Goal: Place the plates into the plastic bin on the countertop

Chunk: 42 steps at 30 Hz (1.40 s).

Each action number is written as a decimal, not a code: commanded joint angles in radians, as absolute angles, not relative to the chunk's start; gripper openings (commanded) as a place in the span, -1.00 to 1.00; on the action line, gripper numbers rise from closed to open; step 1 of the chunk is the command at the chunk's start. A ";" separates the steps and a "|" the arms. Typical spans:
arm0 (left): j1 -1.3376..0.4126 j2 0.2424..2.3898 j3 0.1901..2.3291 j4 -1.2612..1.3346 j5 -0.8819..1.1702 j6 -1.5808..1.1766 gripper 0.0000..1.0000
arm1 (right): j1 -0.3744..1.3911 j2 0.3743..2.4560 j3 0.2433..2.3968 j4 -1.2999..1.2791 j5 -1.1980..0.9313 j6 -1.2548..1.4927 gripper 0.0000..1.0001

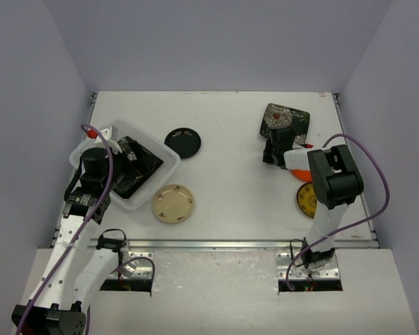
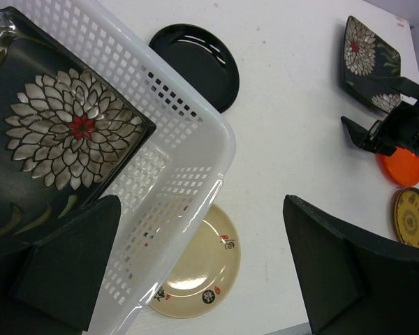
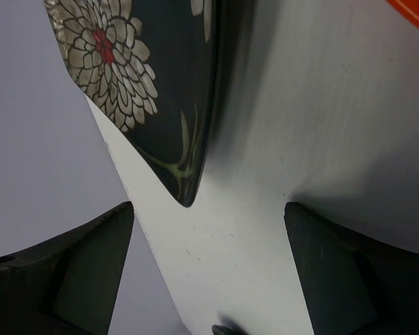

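The plastic bin [image 1: 169,162], with white latticed walls [image 2: 188,132], stands at the left and holds a black square plate with a white flower [image 2: 63,125]. My left gripper [image 1: 122,164] hangs over the bin, open and empty [image 2: 202,279]. A second flowered square plate [image 1: 286,120] lies at the back right. My right gripper [image 1: 272,151] is just in front of its near corner [image 3: 185,174], open and empty [image 3: 209,272]. A round black plate [image 1: 182,142], a cream plate [image 1: 172,203], an orange plate [image 1: 300,172] and a yellow plate [image 1: 306,200] lie on the countertop [image 1: 230,188].
A metal rail [image 1: 216,244] runs along the front edge. Grey walls close in the sides and back. My right arm [image 1: 332,178] covers part of the orange and yellow plates. The teal and amber square plates are out of view.
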<state>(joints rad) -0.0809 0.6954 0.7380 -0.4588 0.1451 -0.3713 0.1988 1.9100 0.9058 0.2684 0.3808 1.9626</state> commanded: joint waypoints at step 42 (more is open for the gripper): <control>-0.097 0.916 0.978 -0.415 0.376 -0.386 1.00 | 0.032 1.730 1.016 0.320 -0.776 1.033 -1.00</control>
<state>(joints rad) -0.0868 0.8326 0.8417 -0.4908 0.2103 -0.3757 0.0257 1.9182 0.9550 0.3796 -0.4853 1.2689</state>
